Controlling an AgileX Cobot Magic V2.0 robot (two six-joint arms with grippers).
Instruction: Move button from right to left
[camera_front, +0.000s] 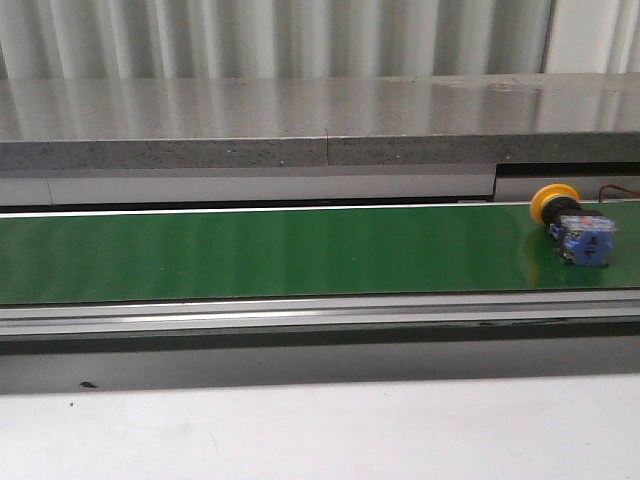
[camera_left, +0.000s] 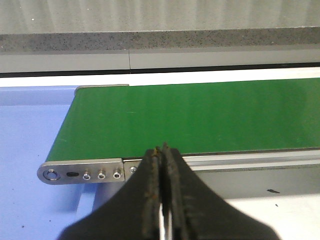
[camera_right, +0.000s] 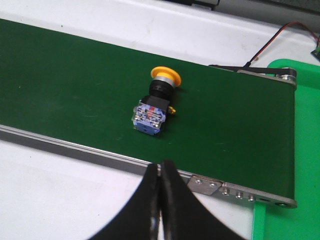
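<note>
The button lies on its side at the right end of the green conveyor belt, its yellow cap toward the back and its blue contact block toward the front. It also shows in the right wrist view. My right gripper is shut and empty, over the belt's near rail, short of the button. My left gripper is shut and empty, at the near rail by the belt's left end. Neither gripper shows in the front view.
A blue tray lies past the belt's left end. A green tray lies past its right end. A red and black wire runs behind the belt at the right. A grey stone ledge runs along the back.
</note>
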